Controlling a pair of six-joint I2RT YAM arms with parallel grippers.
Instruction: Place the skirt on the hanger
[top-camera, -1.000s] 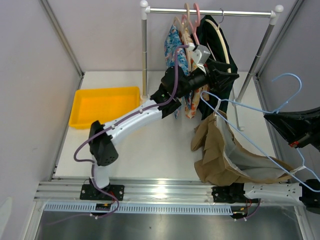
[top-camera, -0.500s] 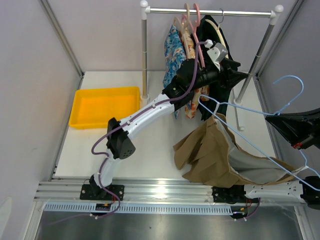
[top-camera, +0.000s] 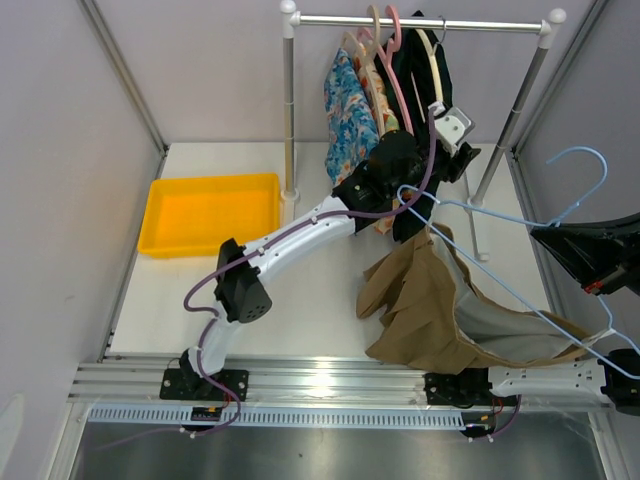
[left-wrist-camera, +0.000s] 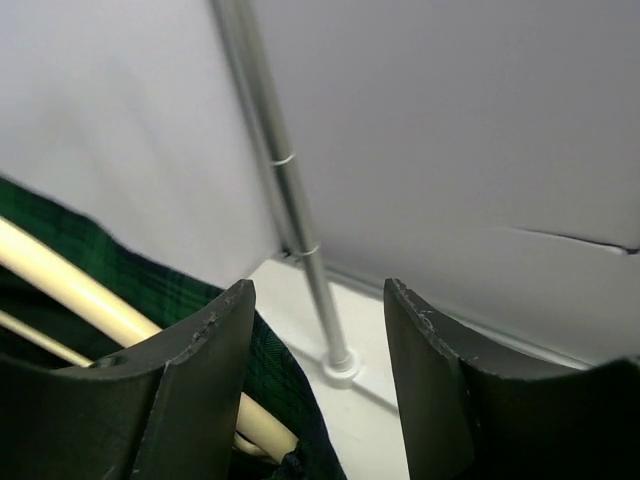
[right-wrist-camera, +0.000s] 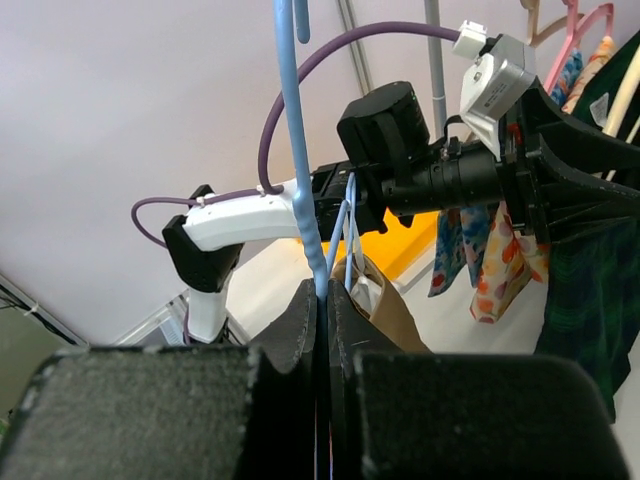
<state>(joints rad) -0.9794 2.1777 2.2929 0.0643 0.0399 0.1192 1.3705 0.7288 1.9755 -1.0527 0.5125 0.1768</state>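
Yellow tray (top-camera: 210, 214) well apart from skirt (top-camera: 420, 300)

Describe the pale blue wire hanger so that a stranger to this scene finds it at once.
Start at the metal clothes rail, then look right and nearer. The thin pale blue wire hanger slants over the tan-brown fabric skirt, pinched in the right gripper. Unlike the thick cream hanger, it is off the rail.

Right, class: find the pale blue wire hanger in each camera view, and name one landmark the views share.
Top external: hanger at the right side, hook toward the right edge.
Left wrist: not in it.
Right wrist: centre, upright, pinched in the right gripper.
Shared landmark: dark green plaid garment, in all three.
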